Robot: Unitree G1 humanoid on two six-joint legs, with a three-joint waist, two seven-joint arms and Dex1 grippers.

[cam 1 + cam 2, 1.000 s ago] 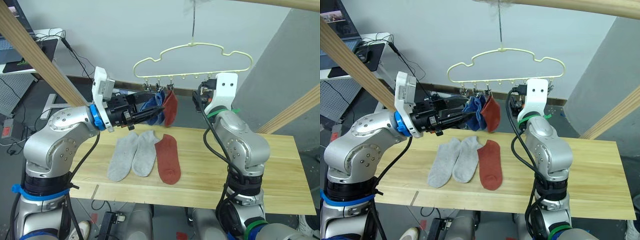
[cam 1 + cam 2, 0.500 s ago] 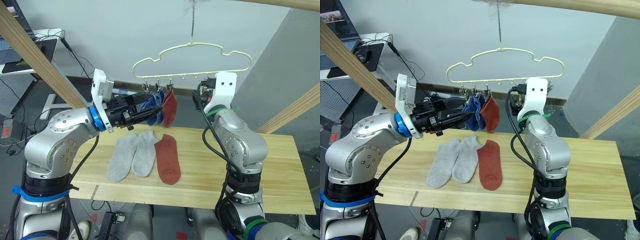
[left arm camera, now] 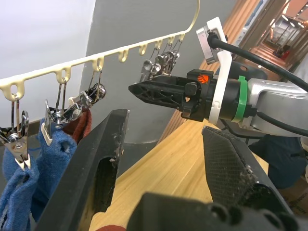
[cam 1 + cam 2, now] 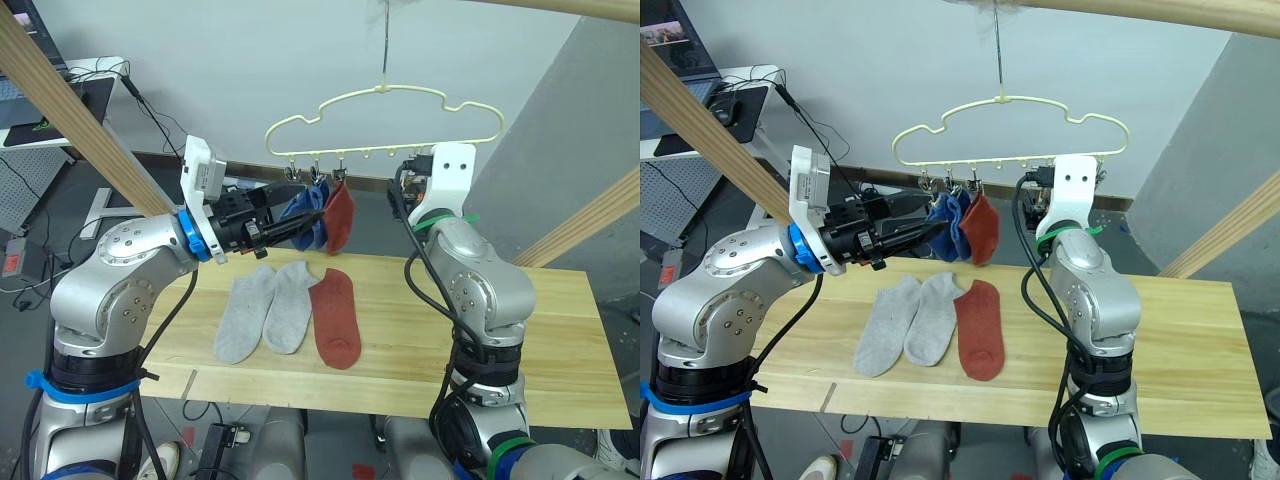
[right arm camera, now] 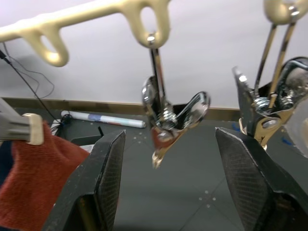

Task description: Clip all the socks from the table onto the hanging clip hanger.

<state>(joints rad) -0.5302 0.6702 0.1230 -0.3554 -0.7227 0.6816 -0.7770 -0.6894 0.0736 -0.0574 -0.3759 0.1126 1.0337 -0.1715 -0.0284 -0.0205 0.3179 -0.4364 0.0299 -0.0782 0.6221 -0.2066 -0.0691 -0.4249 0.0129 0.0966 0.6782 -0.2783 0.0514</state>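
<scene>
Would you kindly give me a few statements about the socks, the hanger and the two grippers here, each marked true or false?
1. Three socks lie on the light wooden table. True: two light grey socks and one rust red sock.
2. The pale-yellow wire clip hanger carries no socks. False: two blue socks and a rust red hanging sock are clipped to it.
3. The left gripper has its fingers open. True.
4. The right gripper holds a grey sock. False: its fingers are open and empty, either side of a bare metal clip.
5. Both grey socks lie side by side. True.
</scene>
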